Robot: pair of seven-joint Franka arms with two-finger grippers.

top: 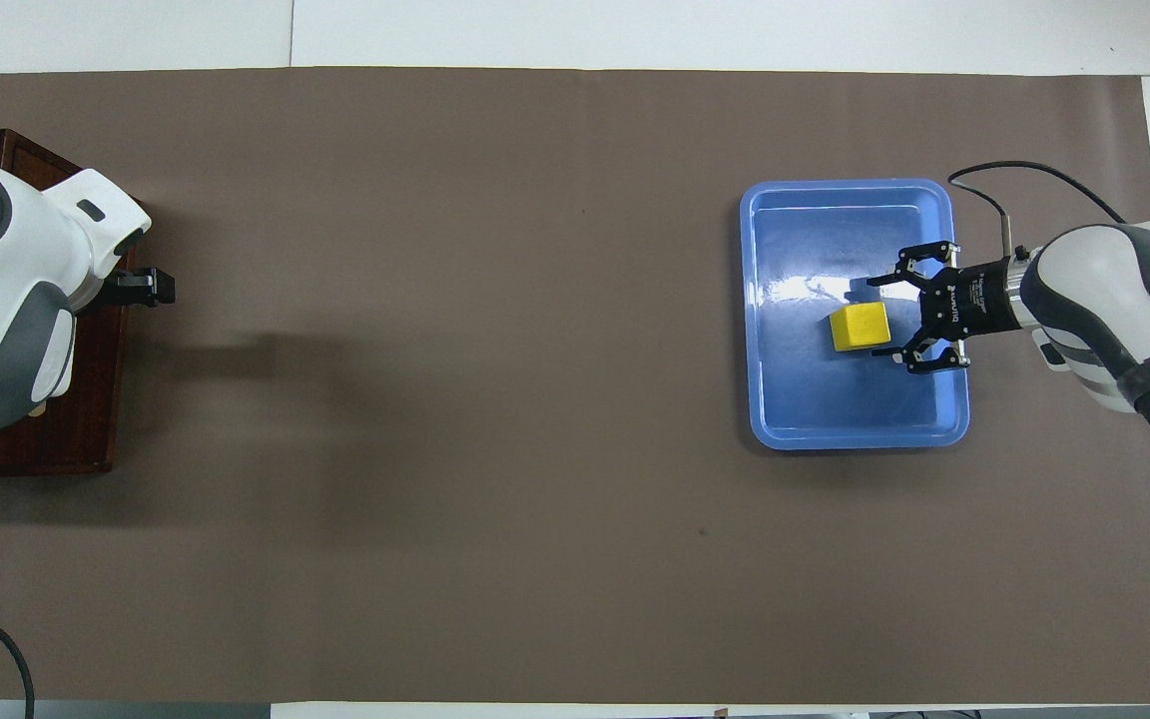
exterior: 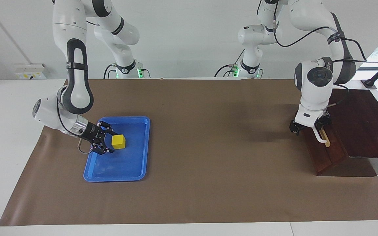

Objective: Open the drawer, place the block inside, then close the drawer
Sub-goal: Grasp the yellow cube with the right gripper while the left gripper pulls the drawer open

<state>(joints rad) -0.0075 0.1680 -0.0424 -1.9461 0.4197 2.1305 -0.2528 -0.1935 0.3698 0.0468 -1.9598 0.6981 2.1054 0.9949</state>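
1. My right gripper (exterior: 107, 141), jaws apart, flanks the block (exterior: 118, 141) in the blue tray (exterior: 133, 170).
2. Off-centre closing could skid the cube away.
3. My left gripper (exterior: 309, 127), jaws spread, is at the shut drawer (exterior: 326, 154)'s handle (exterior: 320, 137); it may slip.

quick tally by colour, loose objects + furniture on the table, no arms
Yellow: 1, the block in the tray
Blue: 1, the tray
Dark reddish-brown: 1, the cabinet with its drawer, at the left arm's end of the table
Total: 3
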